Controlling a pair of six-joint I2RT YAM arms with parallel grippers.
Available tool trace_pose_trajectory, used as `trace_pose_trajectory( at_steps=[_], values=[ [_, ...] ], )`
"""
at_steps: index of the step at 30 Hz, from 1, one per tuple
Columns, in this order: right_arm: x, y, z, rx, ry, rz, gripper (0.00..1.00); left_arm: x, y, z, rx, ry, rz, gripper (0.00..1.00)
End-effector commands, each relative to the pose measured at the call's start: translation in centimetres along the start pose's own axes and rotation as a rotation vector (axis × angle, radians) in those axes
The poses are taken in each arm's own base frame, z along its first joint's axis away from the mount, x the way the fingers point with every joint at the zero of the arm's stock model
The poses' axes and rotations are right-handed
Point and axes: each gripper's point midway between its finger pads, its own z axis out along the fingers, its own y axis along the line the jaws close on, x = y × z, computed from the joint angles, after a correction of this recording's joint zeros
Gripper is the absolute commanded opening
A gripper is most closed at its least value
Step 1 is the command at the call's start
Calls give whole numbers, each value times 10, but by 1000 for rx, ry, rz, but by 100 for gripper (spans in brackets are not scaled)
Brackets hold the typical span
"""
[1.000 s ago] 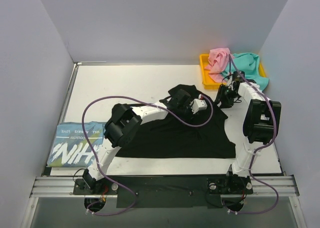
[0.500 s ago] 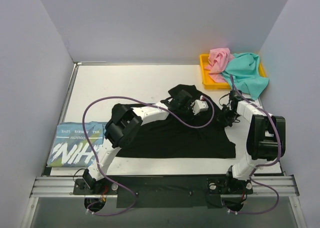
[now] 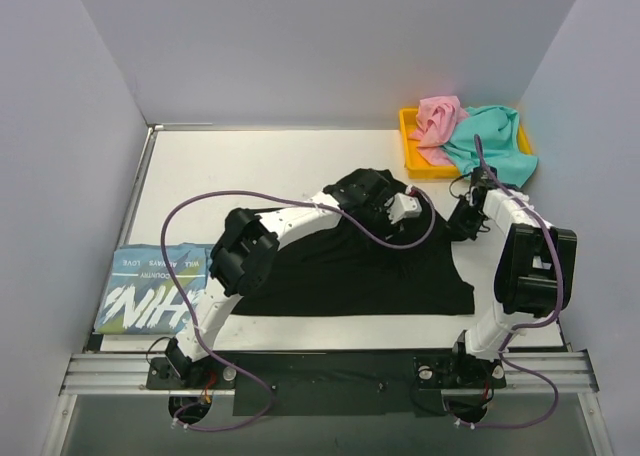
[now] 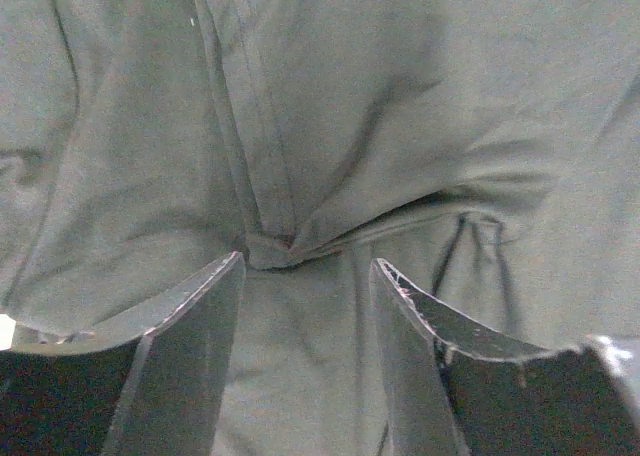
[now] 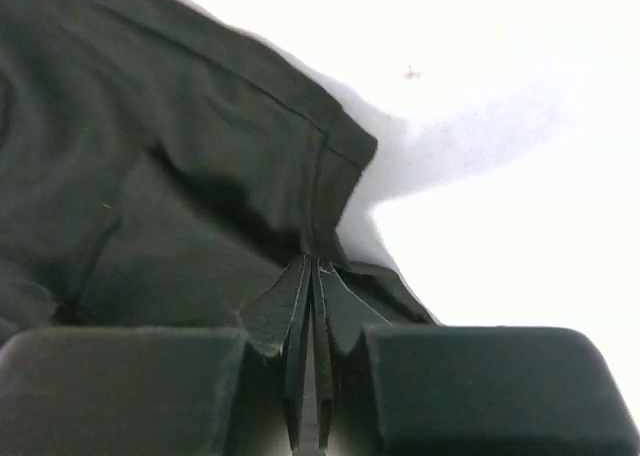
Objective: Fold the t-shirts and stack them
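While the black t-shirt (image 3: 350, 271) is lying spread on the white table (image 3: 250, 166), on the near side of the yellow tray (image 3: 408, 126) and somewhat to its left, both arms are reaching over it. The right gripper (image 5: 312, 261) is pinching the shirt's hemmed edge, its fingers pressing tightly together on the cloth, just on the near side of the tray. The left gripper (image 4: 308, 261) is pointing down at a bunched fold of the same shirt, further to the left of the tray, with its two fingers standing apart and nothing clamped between them. The pink t-shirt (image 3: 437, 116) is sitting crumpled inside the tray, and the teal t-shirt (image 3: 495, 141) is spilling over the tray's right rim. The light blue t-shirt (image 3: 150, 286) with white lettering is lying flat, far to the left of the tray and nearer the viewer, well apart from it
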Motion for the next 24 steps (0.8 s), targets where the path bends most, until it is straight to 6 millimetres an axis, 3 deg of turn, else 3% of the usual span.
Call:
trace_pose_trajectory(
  at_steps=[1, 4, 5, 6, 7, 8, 9, 10, 11, 12, 15, 18, 22, 24],
  values=[
    [-41, 19, -46, 51, -156, -162, 5, -62, -21, -74, 106, -80, 42, 66],
    [-57, 55, -69, -5, -229, -317, 23, -74, -18, -112, 137, -118, 7, 68],
    [-59, 86, -76, -80, -242, -408, 37, -66, -9, -124, 156, -116, -34, 68],
    [-61, 99, -77, -117, -238, -444, 41, -67, -8, -137, 175, -132, -40, 68],
    [-70, 119, -82, -169, -235, -485, 48, -52, 11, -151, 154, -118, -83, 68],
    [-72, 125, -67, -167, -199, -497, 49, -45, 20, -163, 128, -113, -78, 68],
    [-88, 141, -80, -182, -238, -518, 51, -29, 45, -177, 82, -105, -114, 69],
    [-91, 146, -62, -164, -204, -528, 52, -18, 56, -188, 39, -92, -117, 69],
    [-106, 164, -73, -180, -242, -558, 53, 0, 79, -203, -11, -85, -153, 69],
    [-121, 179, -71, -190, -264, -572, 54, 19, 100, -220, -64, -75, -175, 69],
    [-130, 211, -54, -205, -259, -651, 54, 61, 134, -248, -156, -35, -220, 70],
    [-138, 229, -25, -198, -246, -675, 54, 103, 159, -269, -225, 15, -275, 70],
    [-141, 239, 14, -208, -209, -631, 51, 154, 179, -279, -262, 83, -338, 70],
    [-132, 247, 31, -235, -171, -637, 50, 172, 187, -281, -261, 110, -356, 70]
  ],
)
